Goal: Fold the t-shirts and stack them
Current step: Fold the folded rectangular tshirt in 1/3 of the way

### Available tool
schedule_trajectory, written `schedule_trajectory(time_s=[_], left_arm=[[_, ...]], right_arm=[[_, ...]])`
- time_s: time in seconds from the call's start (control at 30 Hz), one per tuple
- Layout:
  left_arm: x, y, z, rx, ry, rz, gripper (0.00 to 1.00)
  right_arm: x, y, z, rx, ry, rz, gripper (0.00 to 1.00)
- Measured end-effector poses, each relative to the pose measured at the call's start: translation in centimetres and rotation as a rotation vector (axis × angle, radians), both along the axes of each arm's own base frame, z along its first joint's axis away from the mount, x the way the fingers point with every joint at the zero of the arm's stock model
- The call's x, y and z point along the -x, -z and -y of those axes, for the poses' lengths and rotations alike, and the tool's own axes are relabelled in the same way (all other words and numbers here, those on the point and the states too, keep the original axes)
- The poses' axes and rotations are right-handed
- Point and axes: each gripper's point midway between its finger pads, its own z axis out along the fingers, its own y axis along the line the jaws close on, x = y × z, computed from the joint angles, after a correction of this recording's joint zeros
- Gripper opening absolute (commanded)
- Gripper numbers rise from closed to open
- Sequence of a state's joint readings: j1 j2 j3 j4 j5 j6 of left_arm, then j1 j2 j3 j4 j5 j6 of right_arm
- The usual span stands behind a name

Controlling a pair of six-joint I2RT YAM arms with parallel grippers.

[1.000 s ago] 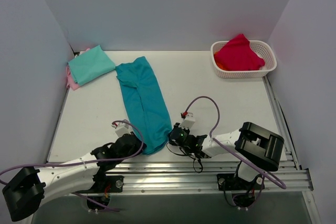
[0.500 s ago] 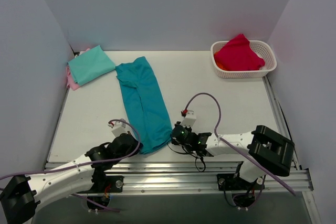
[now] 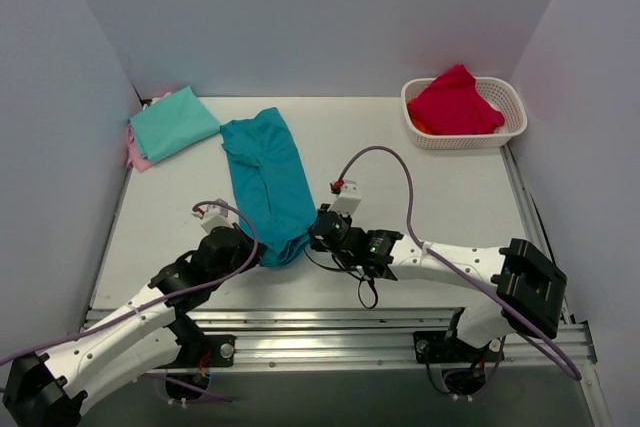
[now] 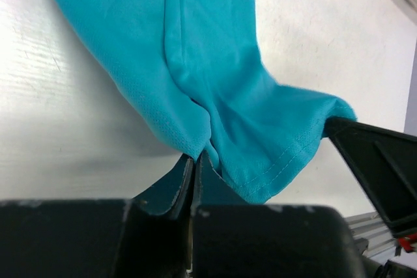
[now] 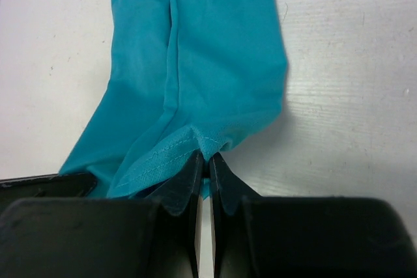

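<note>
Both arms are stretched low and forward, converging. Left gripper [image 3: 252,253] and right gripper [image 3: 313,231] are each clamped on the near hem of the teal t-shirt [image 3: 268,172], which lies lengthwise left of centre.

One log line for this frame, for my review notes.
step: fold teal shirt | left hand: shut on near hem | right hand: shut on near hem | mint shirt: folded, far left corner

Left claw [image 4: 195,161] and right claw [image 5: 203,159] are both pinched closed, held low, reaching forward, near each other.
</note>
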State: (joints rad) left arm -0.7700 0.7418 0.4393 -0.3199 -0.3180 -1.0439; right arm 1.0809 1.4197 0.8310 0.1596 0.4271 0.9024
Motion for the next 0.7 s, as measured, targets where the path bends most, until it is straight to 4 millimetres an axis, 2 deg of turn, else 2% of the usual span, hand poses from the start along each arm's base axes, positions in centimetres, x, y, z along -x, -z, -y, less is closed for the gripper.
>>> schedule_trajectory(time_s=[0.2,0.33,0.47,0.6,0.7], left_arm=[[-2.9,-1.5,-2.0,0.021,-0.08,0.004,0.02],[-4.5,-0.5,-3.5,0.028,-0.131,-0.033,0.02],[-5.9,0.3,-4.5,0.045,-0.162,-0.064,0.02],[-7.5,0.2,-4.9,0.053,-0.182,-0.073,0.02],[-9.6,-0.7,-5.1,0.064,-0.201,-0.065,0.02]], right_arm=[[-3.9,0.1,-1.2,0.049,0.044,0.007,0.0],[-7.8,0.9,-1.4,0.077,0.091,0.0,0.0],[-10.6,1.2,-1.3,0.085,0.119,-0.011,0.0],[-13.2,0.3,-2.2,0.067,0.125,-0.01,0.0],[-15.2,-0.8,-2.9,0.05,0.127,0.001,0.0]])
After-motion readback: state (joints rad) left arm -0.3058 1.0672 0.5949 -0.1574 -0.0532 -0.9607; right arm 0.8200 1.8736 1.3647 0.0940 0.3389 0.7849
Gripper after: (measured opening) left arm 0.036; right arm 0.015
